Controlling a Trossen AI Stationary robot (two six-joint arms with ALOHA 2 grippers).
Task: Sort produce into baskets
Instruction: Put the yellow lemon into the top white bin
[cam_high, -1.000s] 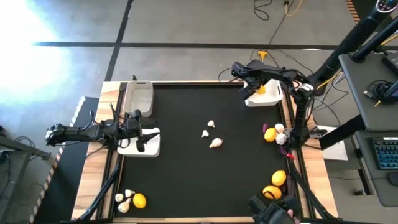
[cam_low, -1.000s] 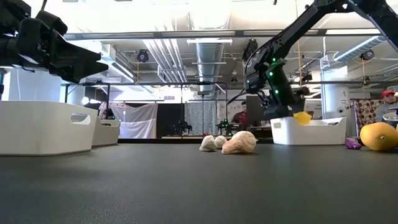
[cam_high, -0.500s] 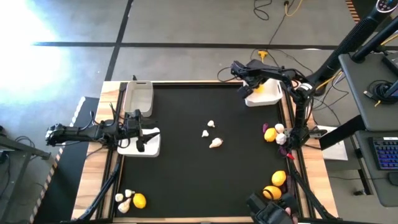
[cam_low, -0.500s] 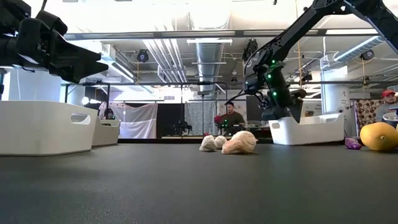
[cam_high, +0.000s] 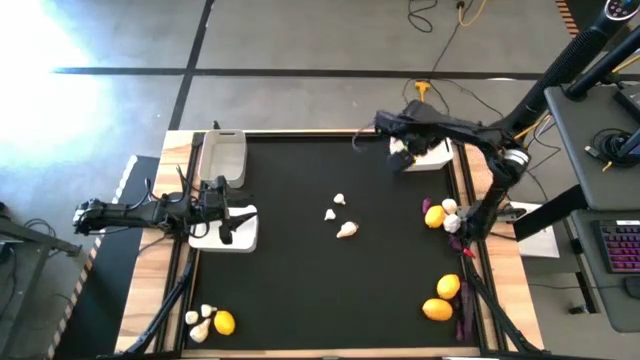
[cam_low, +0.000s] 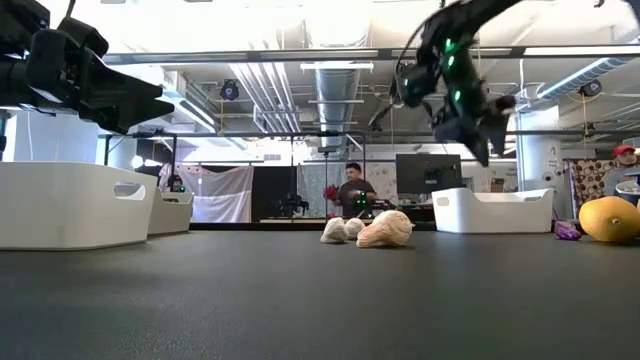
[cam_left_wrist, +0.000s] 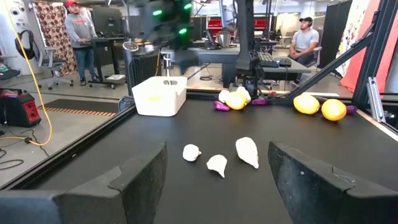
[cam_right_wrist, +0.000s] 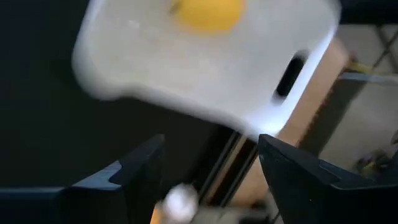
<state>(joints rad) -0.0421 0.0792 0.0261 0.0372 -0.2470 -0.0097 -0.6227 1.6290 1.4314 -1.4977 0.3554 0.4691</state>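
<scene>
My right gripper (cam_high: 398, 150) hangs open and empty above the white basket (cam_high: 436, 152) at the far right; it also shows in the low view (cam_low: 478, 135). In the right wrist view a yellow fruit (cam_right_wrist: 208, 12) lies in that basket (cam_right_wrist: 186, 74). My left gripper (cam_high: 226, 218) is open and empty over the white basket (cam_high: 240, 238) at the left edge. Three whitish bulbs (cam_high: 338, 215) lie mid-table, and they also show in the left wrist view (cam_left_wrist: 217, 163). The greyish basket (cam_high: 224, 155) stands at the far left.
A yellow fruit (cam_high: 434, 216), a bulb (cam_high: 450, 206) and a purple piece (cam_high: 452, 224) lie at the right edge. Two more citrus fruits (cam_high: 442, 298) lie near right. Bulbs (cam_high: 200, 322) and a yellow fruit (cam_high: 224, 322) lie near left. People stand beyond the table (cam_left_wrist: 78, 37).
The yellow fruit that showed at the right basket's rim has dropped out of sight into the basket. My right gripper has then risen well above that basket and swung a little toward the table's near edge. My left arm has kept still.
</scene>
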